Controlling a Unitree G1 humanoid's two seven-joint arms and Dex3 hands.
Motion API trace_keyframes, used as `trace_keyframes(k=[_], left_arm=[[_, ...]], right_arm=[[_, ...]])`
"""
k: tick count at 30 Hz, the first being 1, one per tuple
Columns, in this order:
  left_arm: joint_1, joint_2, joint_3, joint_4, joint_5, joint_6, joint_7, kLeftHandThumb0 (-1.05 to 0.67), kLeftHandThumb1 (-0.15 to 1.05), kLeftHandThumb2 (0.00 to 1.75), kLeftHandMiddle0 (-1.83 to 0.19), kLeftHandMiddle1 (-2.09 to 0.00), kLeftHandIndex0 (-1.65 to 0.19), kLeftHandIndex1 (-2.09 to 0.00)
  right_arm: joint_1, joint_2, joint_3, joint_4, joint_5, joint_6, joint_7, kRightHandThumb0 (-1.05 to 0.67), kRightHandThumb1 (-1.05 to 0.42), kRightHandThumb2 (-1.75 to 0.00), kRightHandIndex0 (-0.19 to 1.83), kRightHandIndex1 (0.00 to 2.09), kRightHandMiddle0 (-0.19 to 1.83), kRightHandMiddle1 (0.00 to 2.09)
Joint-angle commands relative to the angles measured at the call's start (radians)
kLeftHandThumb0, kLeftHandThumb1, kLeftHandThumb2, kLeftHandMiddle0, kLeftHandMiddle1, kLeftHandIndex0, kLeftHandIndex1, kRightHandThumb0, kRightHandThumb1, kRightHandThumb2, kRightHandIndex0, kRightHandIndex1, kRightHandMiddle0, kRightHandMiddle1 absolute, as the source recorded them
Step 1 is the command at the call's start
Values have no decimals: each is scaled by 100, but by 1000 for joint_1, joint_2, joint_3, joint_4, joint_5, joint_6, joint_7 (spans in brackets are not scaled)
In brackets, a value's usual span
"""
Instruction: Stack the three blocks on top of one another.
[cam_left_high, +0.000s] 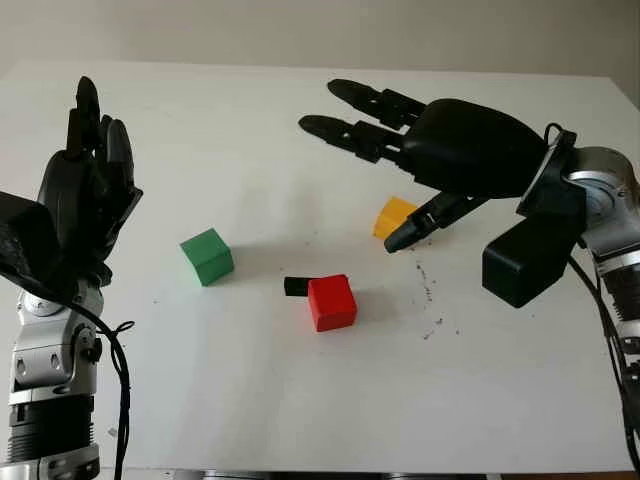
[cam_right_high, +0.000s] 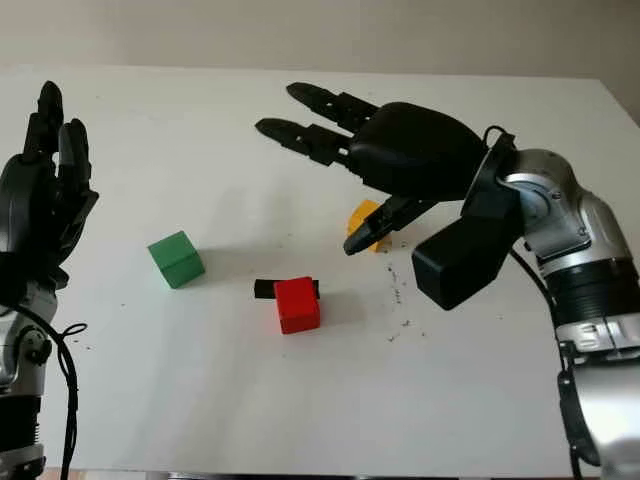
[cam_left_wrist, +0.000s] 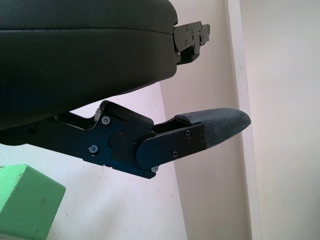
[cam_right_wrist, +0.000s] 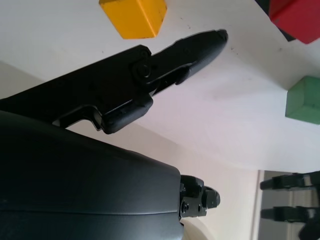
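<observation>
Three blocks sit apart on the white bench (cam_left_high: 300, 420), none stacked yet: the green block (cam_left_high: 207, 256) toward our left, the red block (cam_left_high: 331, 302) near the middle, and the yellow block (cam_left_high: 394, 217) further back and to the right. A small black piece (cam_left_high: 296, 286) lies touching the red block's left rear side.

Our right hand (cam_left_high: 400, 150) hangs open above the yellow block and holds nothing; one finger (cam_left_high: 425, 222) dips down just beside that block, and the rest reach out past it. Our left hand (cam_left_high: 85, 190) is raised at the left edge, open and empty, with the green block below and to its right.

We judge the step in hand to be picking up the yellow block. To do it well, we should lower the right hand until the thumb and opposing fingers bracket two opposite flat faces, not corners, and close only once the block is centred between them.

The blocks look like cubes, so none has a long axis. The yellow block is partly hidden by the hand and appears turned at an angle to the bench edge; the green block is also turned, and the red sits nearly square to us.
</observation>
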Motion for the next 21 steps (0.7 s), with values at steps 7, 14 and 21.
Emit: trace_keyframes(k=[7, 14, 21], left_arm=[[-7, -12, -15, -9, 12, 6, 16, -68, 105, 69, 19, 0, 19, 0], [-5, -12, -20, -10, 14, 9, 19, -67, 105, 68, 19, 0, 19, 0], [-7, -16, -22, -5, 17, 15, 34, -67, 105, 66, 19, 0, 19, 0]], right_arm=[[-77, -43, 64, 61, -275, -168, -300, -59, -84, -5, -5, 8, 19, 17], [-104, -37, 155, 115, -443, -231, -536, -42, -98, -8, -4, 7, 23, 17], [-103, -16, 238, 145, -518, -229, -689, -42, -96, -5, 0, 8, 26, 17]])
